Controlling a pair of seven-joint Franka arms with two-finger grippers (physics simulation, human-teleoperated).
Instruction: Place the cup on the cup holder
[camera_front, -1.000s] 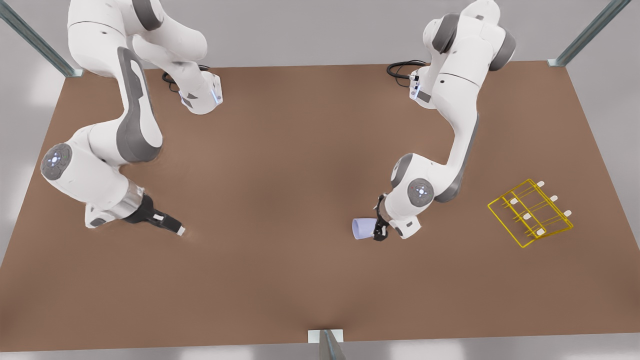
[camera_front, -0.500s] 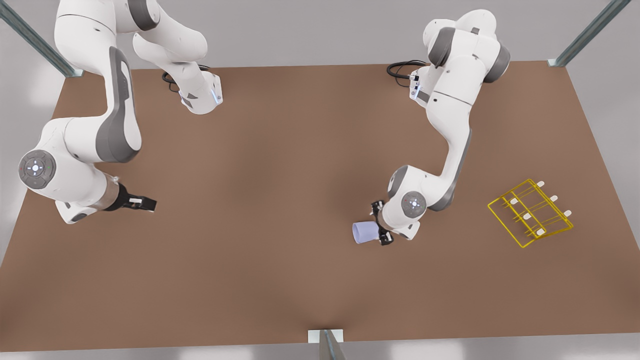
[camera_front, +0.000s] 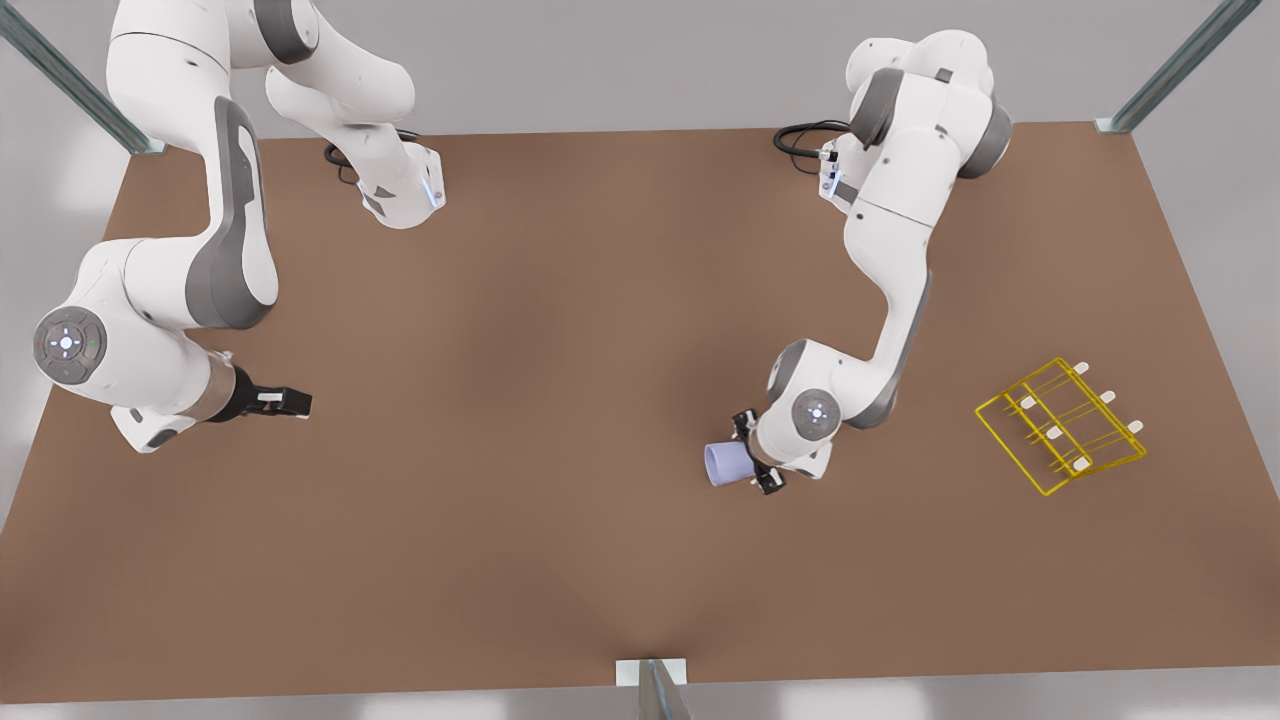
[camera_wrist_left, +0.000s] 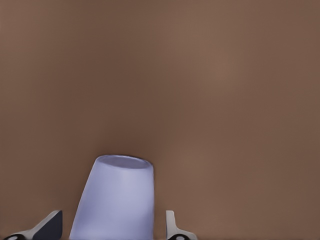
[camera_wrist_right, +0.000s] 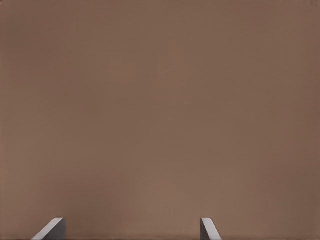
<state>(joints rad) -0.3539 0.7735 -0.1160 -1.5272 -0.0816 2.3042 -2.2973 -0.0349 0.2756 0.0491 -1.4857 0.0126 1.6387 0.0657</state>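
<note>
I have the left tool straddling the cup, which lies on its side on the bench, near the middle and toward the front view's right. In the left wrist view the cup sits between the two fingers with a gap on each side, so I read the tool as wide and not yet gripping. The cup holder stands well apart, farther toward the front view's right.

The right tool waits over bare bench on the front view's left, its fingers spread wide.

My worry is the taper: if I close off-centre, the cup could squirt out or roll away. A loose or tilted grip would also make seating it over a white-tipped peg awkward, and could nudge the light wire rack.
</note>
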